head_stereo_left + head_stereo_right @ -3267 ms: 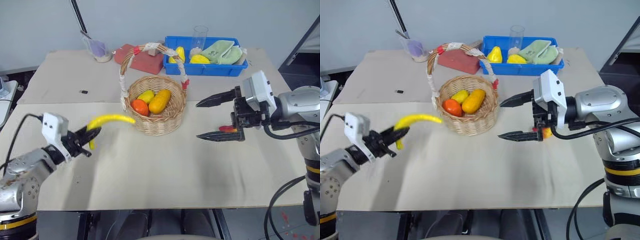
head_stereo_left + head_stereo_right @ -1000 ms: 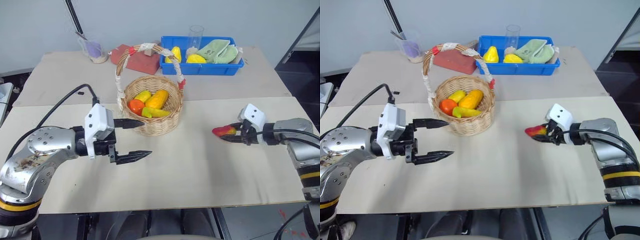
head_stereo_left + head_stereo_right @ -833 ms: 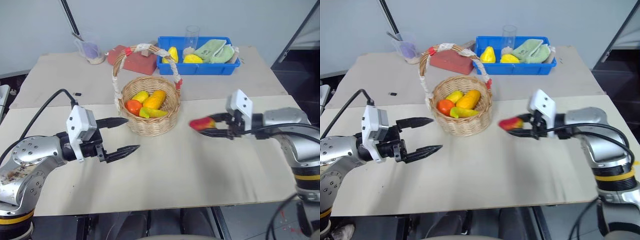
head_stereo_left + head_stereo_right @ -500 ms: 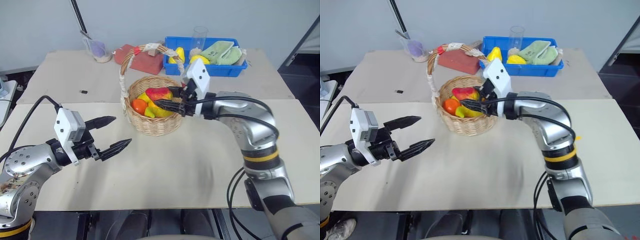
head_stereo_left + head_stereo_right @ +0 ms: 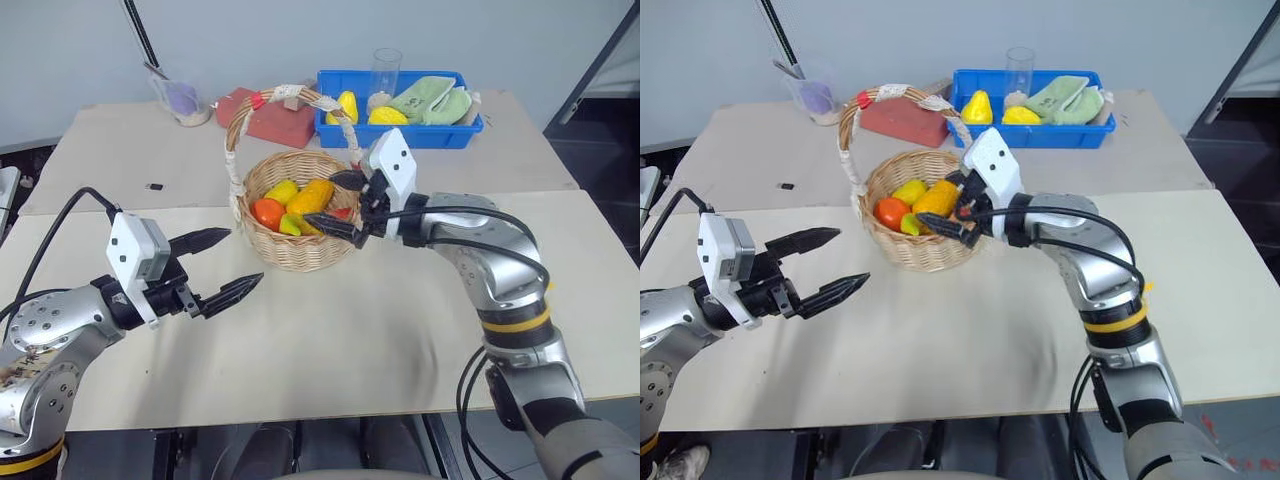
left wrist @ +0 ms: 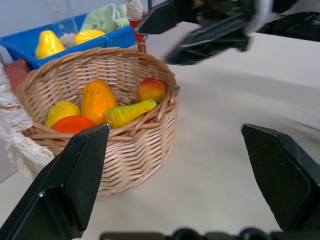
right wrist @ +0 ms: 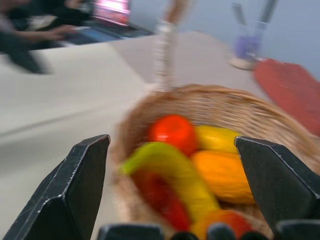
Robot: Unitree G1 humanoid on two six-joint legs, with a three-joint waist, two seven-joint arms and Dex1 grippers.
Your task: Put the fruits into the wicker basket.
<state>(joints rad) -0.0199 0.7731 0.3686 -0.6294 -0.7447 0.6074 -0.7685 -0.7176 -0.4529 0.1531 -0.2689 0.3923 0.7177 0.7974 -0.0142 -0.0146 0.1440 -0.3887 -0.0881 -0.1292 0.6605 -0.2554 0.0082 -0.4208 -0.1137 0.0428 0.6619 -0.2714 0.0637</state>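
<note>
- The wicker basket (image 5: 300, 215) stood on the surface (image 5: 400, 330) and held the banana (image 6: 129, 112), the red-and-yellow fruit (image 6: 151, 89), an orange fruit (image 5: 268, 212) and two yellow-orange ones.
- The right hand (image 5: 343, 205) hung over the basket's rim, fingers spread wide, holding nothing.
- The left hand (image 5: 222, 266) hovered beside the basket, fully spread and empty.
- A blue bin (image 5: 400, 135) behind held yellow fruits and a green cloth.

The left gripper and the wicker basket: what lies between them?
Only bare table; the head views show left gripper apart from wicker basket.
</note>
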